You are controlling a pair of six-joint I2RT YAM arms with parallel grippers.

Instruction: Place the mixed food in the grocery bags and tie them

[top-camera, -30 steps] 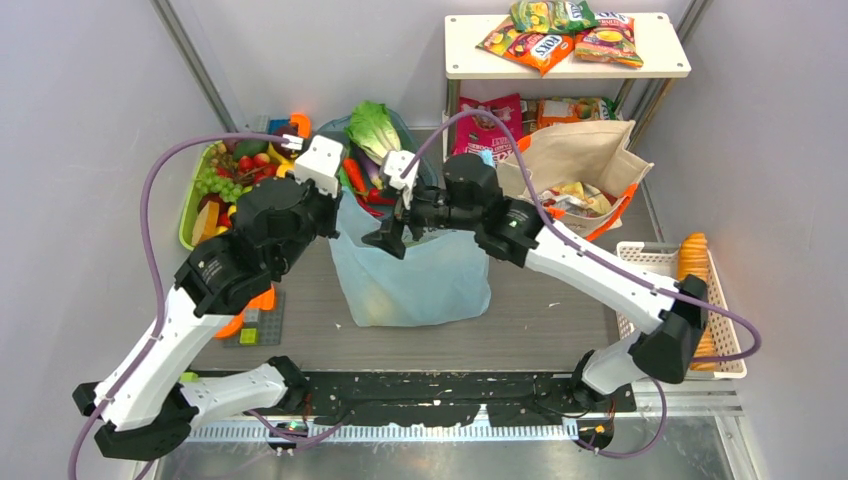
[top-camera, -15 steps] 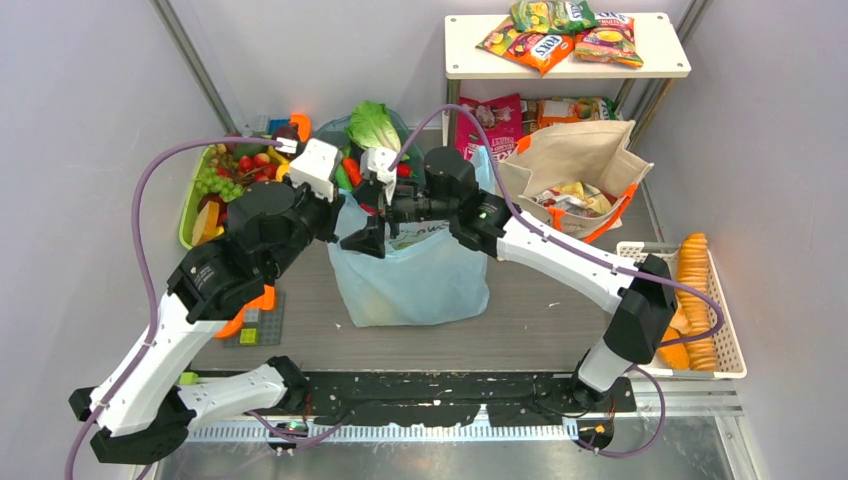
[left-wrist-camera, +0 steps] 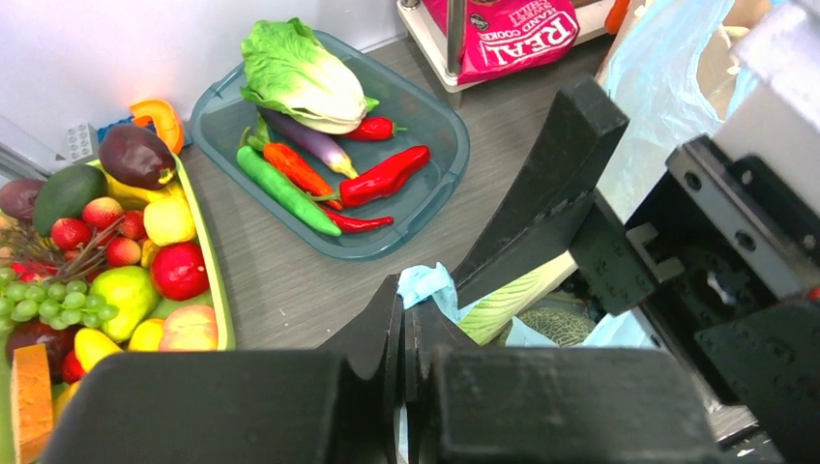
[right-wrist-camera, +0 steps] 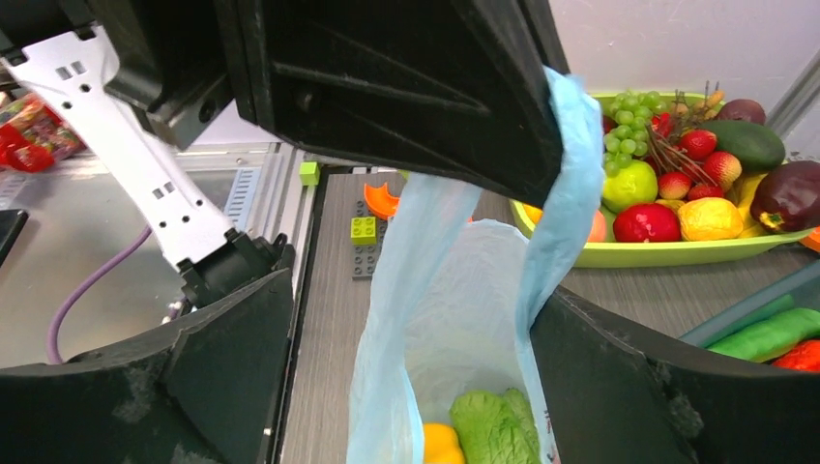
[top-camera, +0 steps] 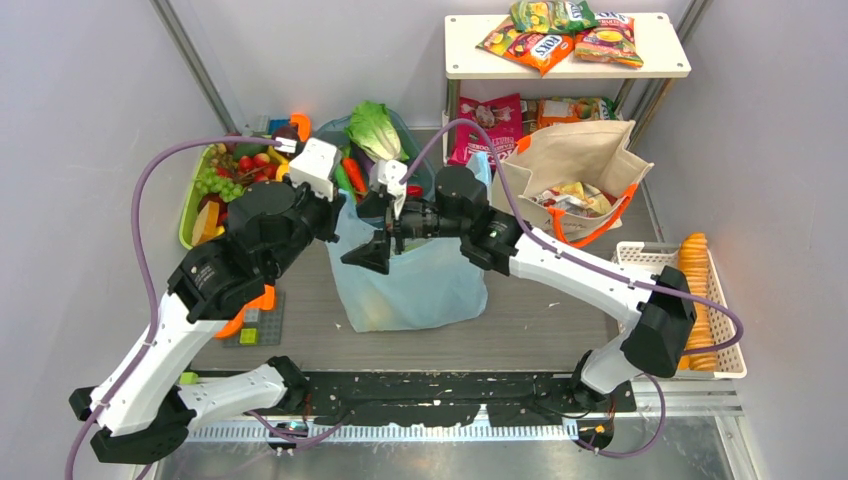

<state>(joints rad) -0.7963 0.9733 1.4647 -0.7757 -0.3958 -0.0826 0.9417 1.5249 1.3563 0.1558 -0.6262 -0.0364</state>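
Thin, crinkly blue plastic bag [top-camera: 425,285] hangs pinched in the left tool [left-wrist-camera: 403,295]; right tool [right-wrist-camera: 411,295] gapes wide.

We see two arms of one build: the left arm [top-camera: 160,345] and the right arm [top-camera: 575,275] both have smooth white shells between bulky matte-black joint housings. A thin purple cable [top-camera: 139,200] loops beside each. Each wrist bears a white box-shaped camera mount [top-camera: 314,165]. The left gripper [left-wrist-camera: 402,324] and right gripper [right-wrist-camera: 411,290] have black wedge-shaped fingers, and small round screws [left-wrist-camera: 692,180] dot the right gripper's black body.
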